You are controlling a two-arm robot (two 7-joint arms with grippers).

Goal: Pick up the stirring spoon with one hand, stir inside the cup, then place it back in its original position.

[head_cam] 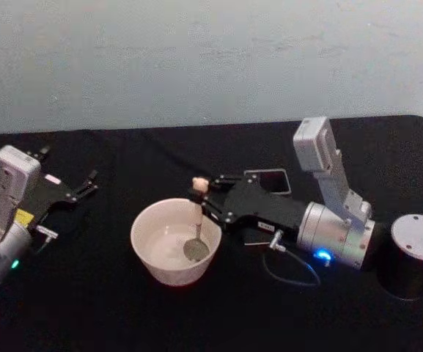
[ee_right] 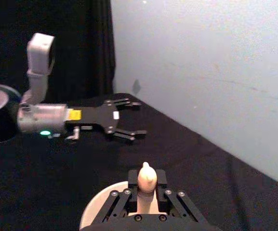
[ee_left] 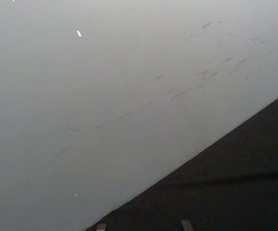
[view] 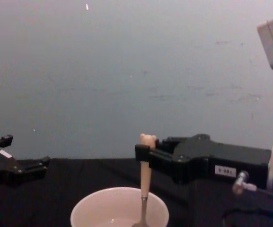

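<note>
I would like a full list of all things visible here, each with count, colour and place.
stirring spoon: one, cream handle, metal bowl, standing in the cup
cup: one, white, table centre
holder: one, dark grey, square, behind the right pincer
table: one, black
wall: one, grey, behind the table
right pincer: one, black, shut on the spoon handle above the cup
left pincer: one, black, open, idle at the table's left

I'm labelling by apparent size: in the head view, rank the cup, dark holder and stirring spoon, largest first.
1. The cup.
2-3. Unsure: the holder is mostly hidden behind the right gripper; the stirring spoon is long but slim.
The left gripper sits open, far left.
</note>
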